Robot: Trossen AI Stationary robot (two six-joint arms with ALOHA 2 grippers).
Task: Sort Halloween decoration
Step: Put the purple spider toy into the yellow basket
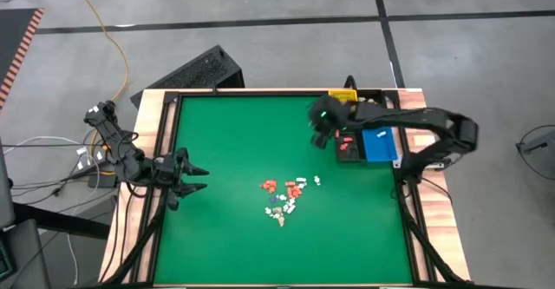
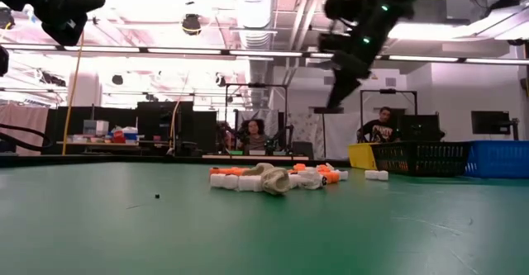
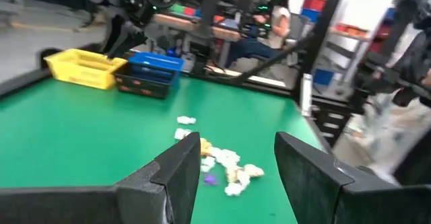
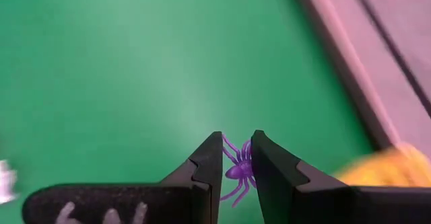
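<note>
The right gripper (image 4: 234, 160), nearly closed, pinches a tiny purple plastic spider (image 4: 239, 171) by its body, probably featherlight with flimsy legs.

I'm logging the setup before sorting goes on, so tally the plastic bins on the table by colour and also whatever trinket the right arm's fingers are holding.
Yellow rectangular plastic bin: 1
Blue rectangular plastic bin: 1
Black rectangular plastic bin: 2
Purple plastic spider trinket, pinched by the right gripper fingers: 1
Total: 5
</note>
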